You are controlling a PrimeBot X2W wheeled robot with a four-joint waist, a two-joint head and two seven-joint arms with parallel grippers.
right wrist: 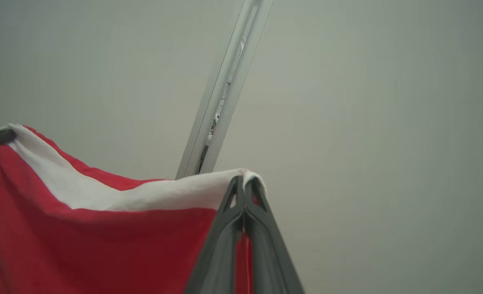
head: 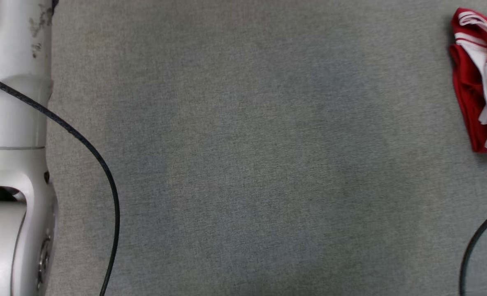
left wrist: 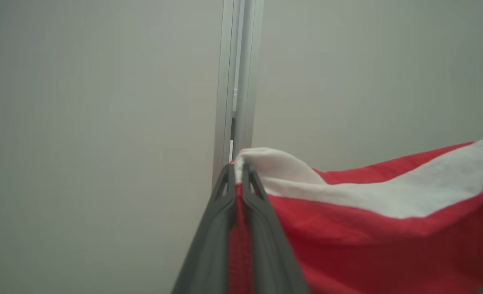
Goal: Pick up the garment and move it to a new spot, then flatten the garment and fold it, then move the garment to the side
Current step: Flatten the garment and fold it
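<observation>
The left gripper [left wrist: 238, 169] has its 2 dark fingers clamped together on the white band [left wrist: 408, 192] along the top of the red garment [left wrist: 368, 228], which hangs stretched to the right in front of a pale wall [left wrist: 82, 122] and a metal post [left wrist: 237, 81]. The right gripper [right wrist: 244, 183] is likewise pinched shut on that band at the garment's other end. In the head view, a pale forearm [head: 13, 123] and black cable [head: 83, 144] stand at left over the grey surface [head: 247, 164], and bunched red-and-white fabric [head: 478, 82] sits at the right edge.
</observation>
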